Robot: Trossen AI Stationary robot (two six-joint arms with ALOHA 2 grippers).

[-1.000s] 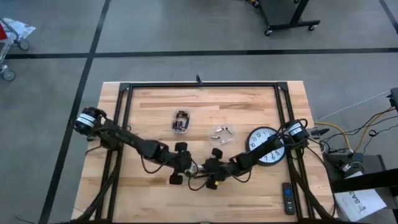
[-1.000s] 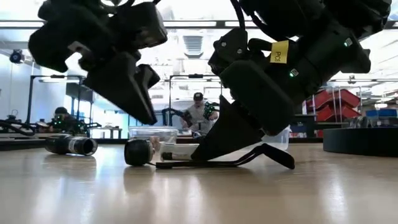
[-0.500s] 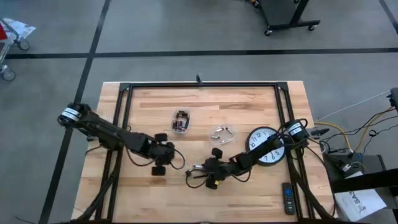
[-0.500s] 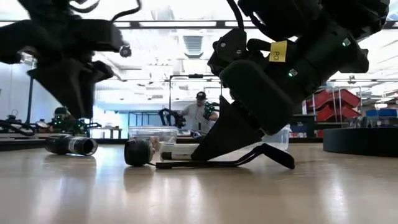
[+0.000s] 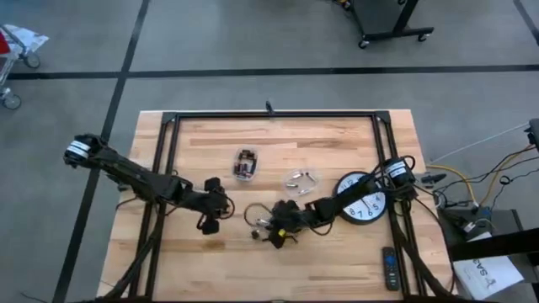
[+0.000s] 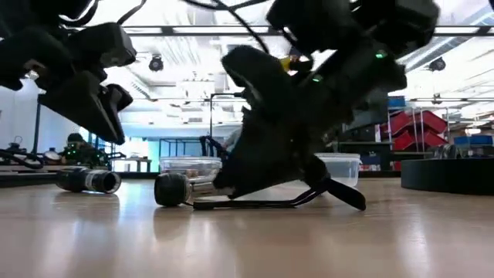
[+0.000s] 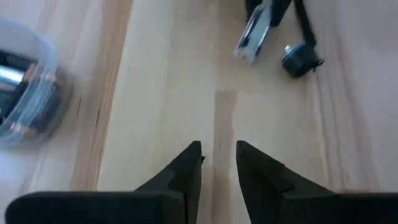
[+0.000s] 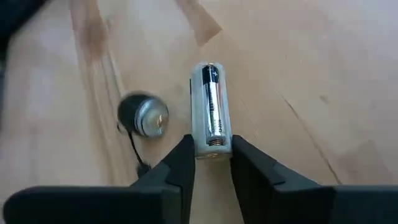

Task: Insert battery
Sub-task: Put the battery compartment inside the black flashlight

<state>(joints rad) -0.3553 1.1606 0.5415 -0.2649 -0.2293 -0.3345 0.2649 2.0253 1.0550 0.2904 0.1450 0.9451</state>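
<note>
A silver and black battery sits in a clear holder that lies on the wooden table. A black round cap on a thin dark cord lies beside it. My right gripper is shut on the holder's end; in the high view it is near the table's middle front. My left gripper hovers to the left, slightly open over bare wood, with nothing between its fingers. Its view shows the holder and the cap farther off. My right gripper pinches the clear holder's end nearest to it between its two fingers, one on each long side. The fingers slant down from above and lie along the holder, which reaches forward from them. The holder lies low on the table with the battery inside.
A clear tub of batteries stands behind the left gripper's spot, and a second clear tub with batteries stands nearby. A round wall clock lies under the right arm. A remote lies at the front right. Black frame rails border the table.
My left gripper has drawn away from the holder toward the table's left edge and risen a little. My right gripper has shifted slightly left and tipped over the holder, staying shut on it. The holder and cap lie where they were.
</note>
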